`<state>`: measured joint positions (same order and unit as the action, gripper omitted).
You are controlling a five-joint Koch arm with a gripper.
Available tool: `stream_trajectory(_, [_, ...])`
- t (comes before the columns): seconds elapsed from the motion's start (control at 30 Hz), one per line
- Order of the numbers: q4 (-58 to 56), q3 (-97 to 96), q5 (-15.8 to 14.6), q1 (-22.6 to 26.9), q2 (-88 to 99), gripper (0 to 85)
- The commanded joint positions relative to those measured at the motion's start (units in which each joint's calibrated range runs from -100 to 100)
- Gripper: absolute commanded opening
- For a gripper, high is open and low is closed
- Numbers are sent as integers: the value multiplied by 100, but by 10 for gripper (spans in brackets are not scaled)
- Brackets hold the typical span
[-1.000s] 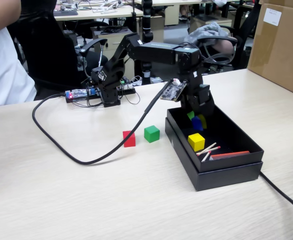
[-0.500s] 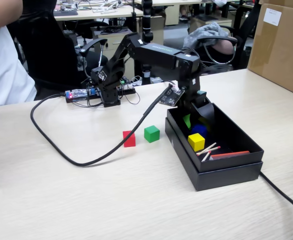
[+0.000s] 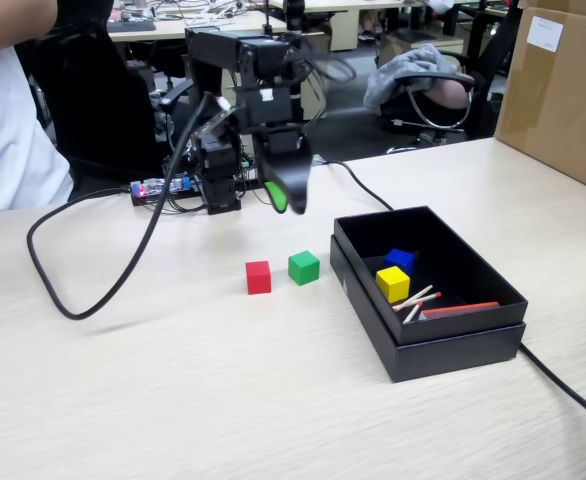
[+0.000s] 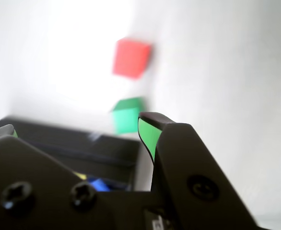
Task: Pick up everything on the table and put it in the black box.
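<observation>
A red cube and a green cube sit side by side on the table, left of the black box. The box holds a blue cube, a yellow cube, some thin sticks and a flat red piece. My gripper hangs in the air behind and above the two loose cubes, open and empty. In the blurred wrist view my gripper has its green-lined jaws wide apart, with the red cube, green cube and box beyond them.
A thick black cable loops over the table at the left, and another cable runs off behind the box at the right. A circuit board lies by the arm's base. A cardboard box stands at the far right, a person at the left.
</observation>
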<state>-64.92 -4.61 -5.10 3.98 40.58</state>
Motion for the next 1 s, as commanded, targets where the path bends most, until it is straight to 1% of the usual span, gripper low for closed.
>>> stream_trajectory(0.0, [0,-237,-103,-137,468,503])
stream_trajectory(0.1, [0,-564,-161,-195,239,504])
stream_trajectory(0.27, [0,-536,-239,-259,-530,505])
stream_trajectory(0.67, [0,126,-195,-342,-2721,489])
stream_trajectory(0.77, [0,189,-78,-352,-2939,445])
stream_trajectory(0.93, [17,252,-68,-352,-3203,355])
stream_trajectory(0.97, [130,262,-68,-371,-3261,257])
